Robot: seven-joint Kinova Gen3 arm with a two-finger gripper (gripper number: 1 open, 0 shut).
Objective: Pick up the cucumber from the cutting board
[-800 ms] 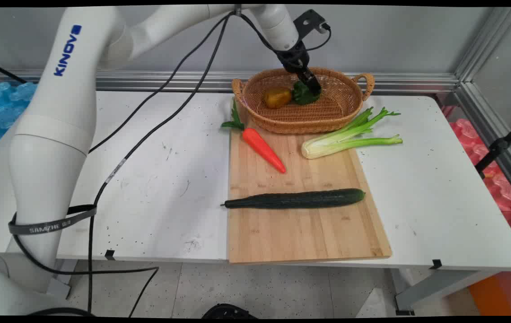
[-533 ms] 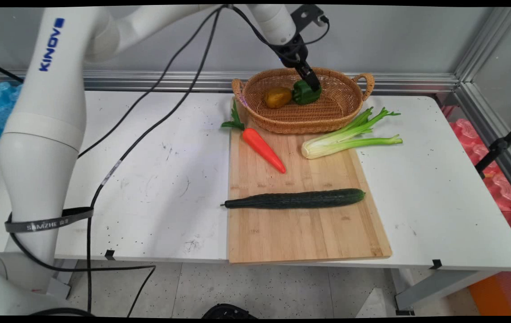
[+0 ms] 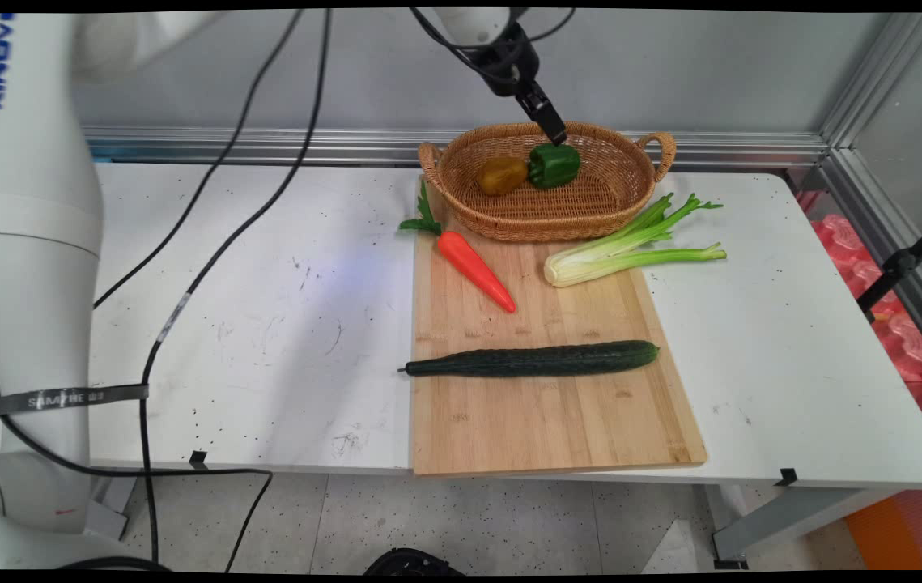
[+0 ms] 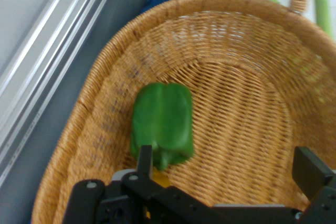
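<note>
Jaws: set wide apart and holding nothing, the gripper [image 3: 558, 135] being raised just above the back rim of the wicker basket [image 3: 614, 212]. Directly below the jaws a green bell pepper [image 3: 554, 164] is lodged in the basket, stem end toward them in the hand view, with a yellow-brown pepper [image 3: 501, 175] touching or just beside it on its left. In front of the basket, a carrot [image 3: 476, 270], a celery stalk [image 3: 630, 247] and a cucumber [image 3: 533, 359] laid crosswise are borne on a bamboo cutting board [image 3: 550, 421], itself on the white tabletop [image 3: 266, 324] against a grey wall.

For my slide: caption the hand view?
Open jaws above a green pepper lying in a wicker basket.
</note>
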